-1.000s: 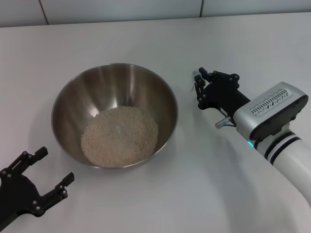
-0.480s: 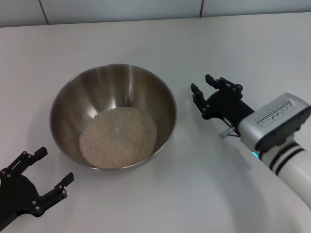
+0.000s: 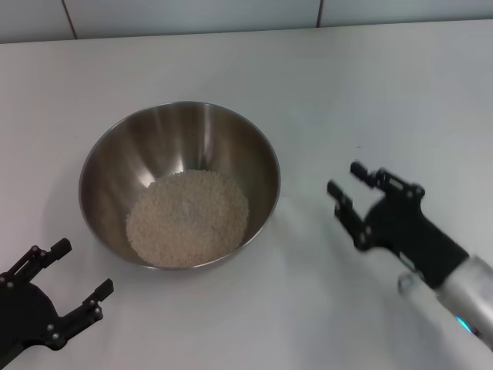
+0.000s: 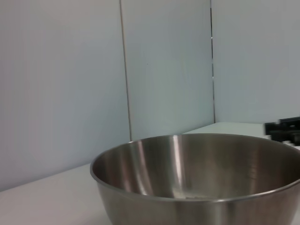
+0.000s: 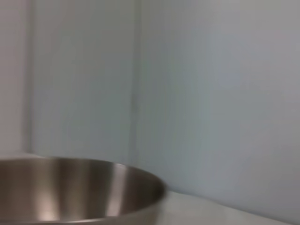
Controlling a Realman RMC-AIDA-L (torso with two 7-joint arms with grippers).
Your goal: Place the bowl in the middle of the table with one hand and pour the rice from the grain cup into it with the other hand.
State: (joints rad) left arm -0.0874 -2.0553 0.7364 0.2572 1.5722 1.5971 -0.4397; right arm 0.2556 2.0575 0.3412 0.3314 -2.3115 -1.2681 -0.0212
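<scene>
The steel bowl (image 3: 98,146) stands mid-table with a mound of rice (image 3: 187,216) in its bottom. My left gripper (image 3: 83,267) is open and empty at the front left, a little short of the bowl. My right gripper (image 3: 346,177) is open and empty to the right of the bowl, well apart from it. The grain cup shows in no view. The left wrist view shows the bowl's outer wall (image 4: 197,187) close up and a bit of the right gripper (image 4: 285,131) beyond it. The right wrist view shows the bowl's rim (image 5: 70,187).
The white table (image 3: 323,77) runs back to a pale tiled wall (image 3: 192,15). Pale wall panels (image 4: 164,70) fill the background of both wrist views.
My right gripper has drawn back from beside the bowl's right rim toward the front right. My left gripper has slipped slightly lower in view. The bowl and rice have not moved.
</scene>
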